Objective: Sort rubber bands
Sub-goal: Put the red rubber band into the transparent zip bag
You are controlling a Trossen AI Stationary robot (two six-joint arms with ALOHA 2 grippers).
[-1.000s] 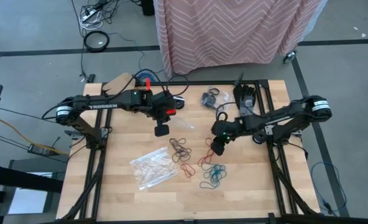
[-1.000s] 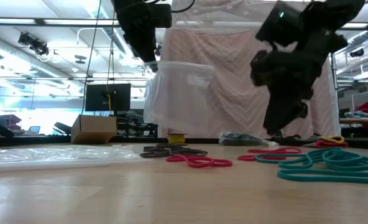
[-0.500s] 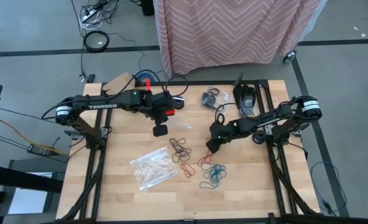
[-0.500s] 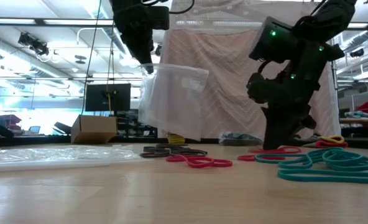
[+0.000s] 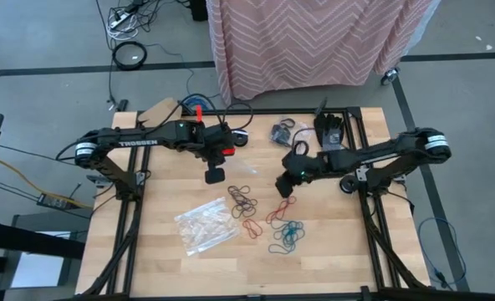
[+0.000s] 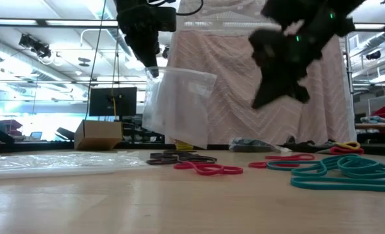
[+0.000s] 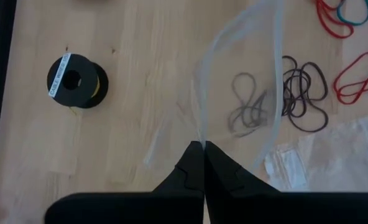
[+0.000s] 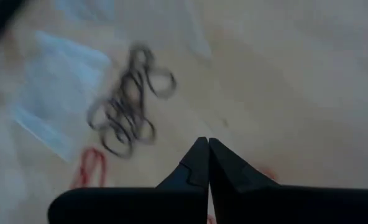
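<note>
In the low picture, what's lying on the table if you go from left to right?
Flat clear plastic bag → dark rubber bands → red rubber bands → teal rubber bands.

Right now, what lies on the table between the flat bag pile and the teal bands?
High view: brown bands and red bands lie between bag pile and teal bands.

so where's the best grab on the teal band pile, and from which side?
Take an outer loop at the edge of the teal rubber bands, coming straight down from above. They lie flat and tangled on the table, so a side approach finds nothing to pinch, and the red bands crowd the far edge.
</note>
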